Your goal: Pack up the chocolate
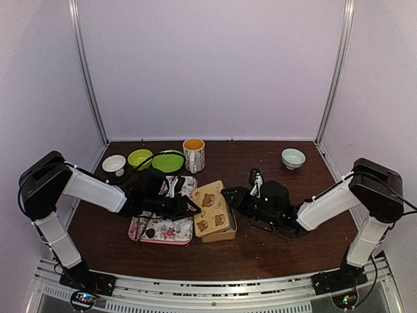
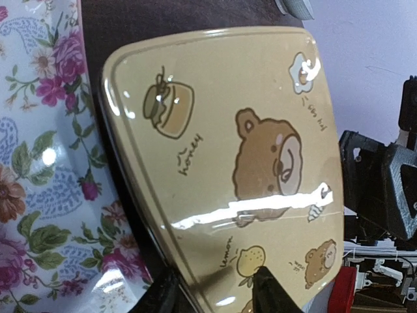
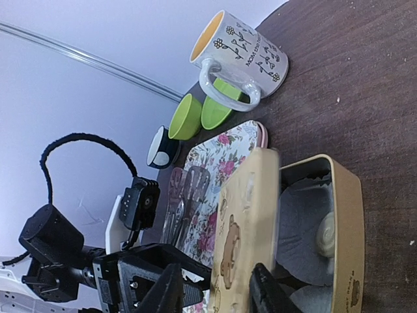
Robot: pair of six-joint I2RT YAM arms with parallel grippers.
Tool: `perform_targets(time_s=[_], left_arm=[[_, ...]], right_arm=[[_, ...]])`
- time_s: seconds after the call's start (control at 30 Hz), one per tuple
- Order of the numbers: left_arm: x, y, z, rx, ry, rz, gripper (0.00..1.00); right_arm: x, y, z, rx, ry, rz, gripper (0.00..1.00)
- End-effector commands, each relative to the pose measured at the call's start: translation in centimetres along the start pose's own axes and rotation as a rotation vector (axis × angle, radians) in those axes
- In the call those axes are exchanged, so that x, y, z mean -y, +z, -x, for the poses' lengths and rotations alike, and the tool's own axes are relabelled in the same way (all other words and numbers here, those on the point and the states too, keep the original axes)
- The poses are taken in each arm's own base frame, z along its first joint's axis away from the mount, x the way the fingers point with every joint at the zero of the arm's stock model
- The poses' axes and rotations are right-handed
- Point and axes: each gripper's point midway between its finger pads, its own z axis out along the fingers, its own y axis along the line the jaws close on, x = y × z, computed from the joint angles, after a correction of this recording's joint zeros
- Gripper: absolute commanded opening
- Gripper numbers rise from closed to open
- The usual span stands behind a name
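Spreading widest: dark wooden bench [image 1: 273, 254]. A floral tray [image 1: 172, 231] is lying left; a glossy tan round-cornered lid [image 1: 210, 207] is leaning beside it. The left pincer [image 2: 218, 297] is straddling the lid's corner, grip unclear; the right pincer [image 3: 218, 293] is gaping partway astride its edge. The chocolate [image 1: 150, 231], a roundish pale lump with no discernible long axis, is sitting inside the open box.
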Motion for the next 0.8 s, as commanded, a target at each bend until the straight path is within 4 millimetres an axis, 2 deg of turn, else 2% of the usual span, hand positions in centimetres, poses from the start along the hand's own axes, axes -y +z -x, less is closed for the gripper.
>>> perform_targets(time_s=[0.0, 0.33, 0.67, 0.77], left_arm=[[1.7, 0.3, 1.5, 0.028, 0.028, -0.062, 0.40], [2.4, 0.1, 1.7, 0.033, 0.028, -0.079, 0.37], [2.1, -0.2, 1.8, 0.051, 0.021, -0.061, 0.38], [2.0, -0.4, 1.9, 0.059, 0.022, -0.054, 0.42]], right_arm=[[0.2, -0.4, 0.8, -0.015, -0.112, -0.079, 0.38], [0.0, -2.4, 2.3, -0.036, -0.318, -0.176, 0.64], [0.9, -3.3, 2.0, -0.114, -0.362, -0.188, 0.74], [1.2, -3.4, 1.6, -0.141, -0.360, -0.178, 0.76]])
